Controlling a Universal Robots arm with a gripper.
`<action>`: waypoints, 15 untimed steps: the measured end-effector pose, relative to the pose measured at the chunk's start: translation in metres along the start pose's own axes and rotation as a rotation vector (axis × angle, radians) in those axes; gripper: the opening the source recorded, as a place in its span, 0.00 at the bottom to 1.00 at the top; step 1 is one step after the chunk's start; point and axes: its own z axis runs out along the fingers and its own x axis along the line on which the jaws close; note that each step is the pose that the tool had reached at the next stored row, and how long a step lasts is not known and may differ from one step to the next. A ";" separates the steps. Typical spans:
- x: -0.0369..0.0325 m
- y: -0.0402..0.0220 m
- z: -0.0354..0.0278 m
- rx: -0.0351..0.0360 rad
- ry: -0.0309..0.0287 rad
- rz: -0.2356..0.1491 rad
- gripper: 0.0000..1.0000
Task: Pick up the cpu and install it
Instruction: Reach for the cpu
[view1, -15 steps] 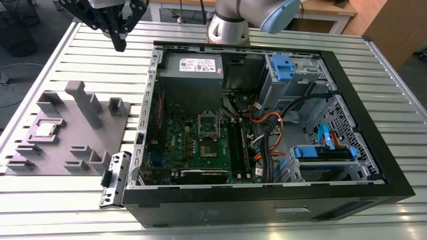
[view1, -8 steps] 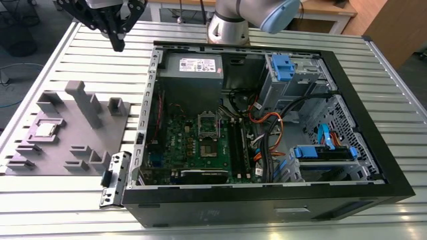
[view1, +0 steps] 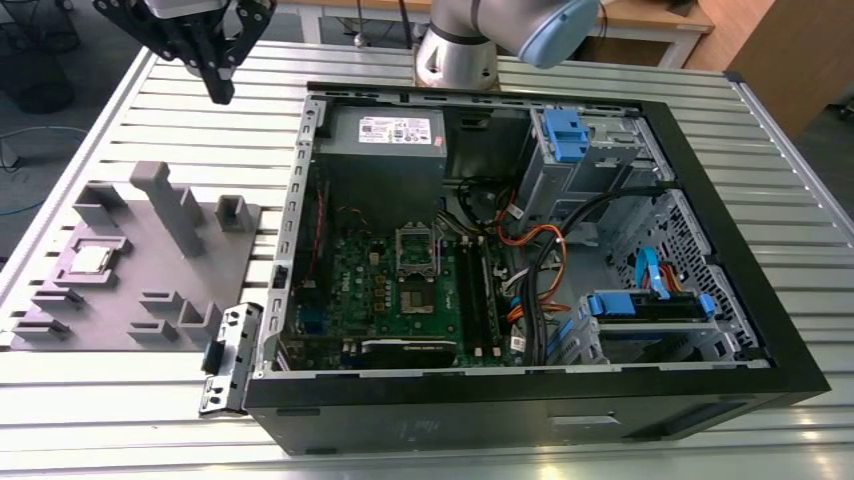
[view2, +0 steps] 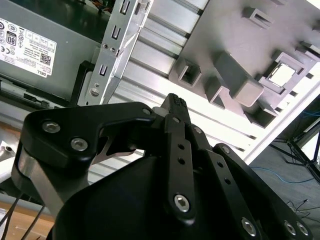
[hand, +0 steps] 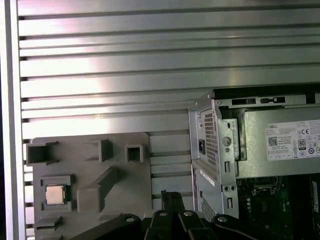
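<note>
Since the slatted aluminium table (view1: 134, 110) carries everything, I read the layout from it. The open computer case (view1: 747, 250) lies on its side so the board faces up. The grey fixture tray (view1: 147, 290) sits just beside it, at the exterior view's left, keeping parts within easy reach. My pincer (view1: 220, 92) hangs above the table near the case's corner, well apart from the tray's pocket, tips drawn together and holding nothing. The board's socket (view1: 418, 248) appears unfilled. The cpu (view1: 91, 260) lies flat in a square recess of the tray, metal top up. I judge that the pocket fixes its position for grasping.
</note>
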 end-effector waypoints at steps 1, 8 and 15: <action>0.0022 -0.0002 0.0001 0.0000 0.0000 0.000 0.11; 0.0171 -0.0014 0.0013 0.0000 0.0000 0.000 0.11; 0.0324 -0.0026 0.0022 0.0000 0.0000 0.000 0.11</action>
